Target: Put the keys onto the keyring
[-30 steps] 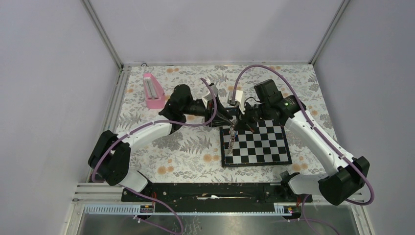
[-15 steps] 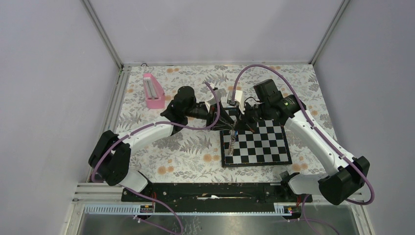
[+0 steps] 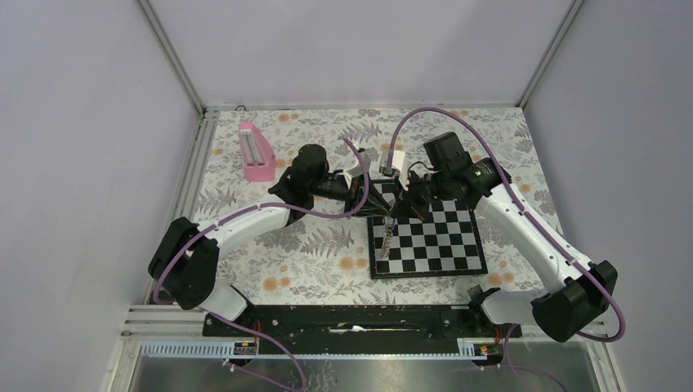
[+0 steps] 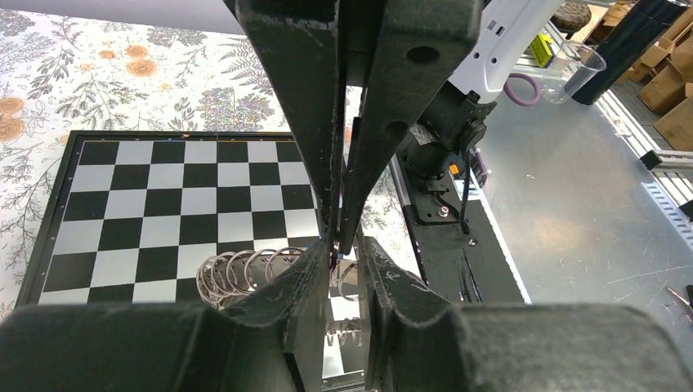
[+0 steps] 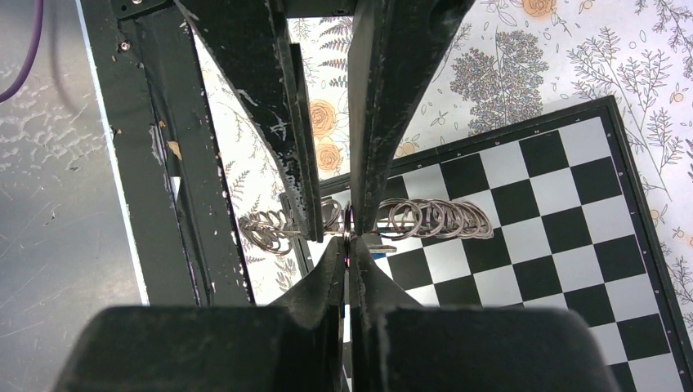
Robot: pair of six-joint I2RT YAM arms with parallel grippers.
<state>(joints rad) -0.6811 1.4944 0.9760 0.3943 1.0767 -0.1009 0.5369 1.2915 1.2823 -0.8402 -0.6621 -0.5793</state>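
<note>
- Top view: the 2 arms reach inward and meet nose to nose over the far-left corner of the chessboard (image 3: 441, 241), which lies on the flowered counter (image 3: 310, 249). Meeting this way probably lets 1 tool steady the work while the other threads.
- The keyring (image 3: 386, 237) appears here only as a thin pale streak along the board's left column, running from the meeting point toward the near edge. A pink box (image 3: 256, 153) stands well apart at far left and appears in neither wrist view.
- Right wrist view: the keyring resolves into a row of overlapping silvery loops crossing the board's edge. The right tool (image 5: 346, 251) is closed to a sliver at the middle of the row. A thin bluish edge shows in the pinch, too small to name, so no key can be identified.
- Left wrist view: the left tool (image 4: 345, 260) stands narrow, with loops visible in the slit between its fingers. It is evidently closing on the keyring just beside the other tool's pinch.
- The loops hang well above the board.
</note>
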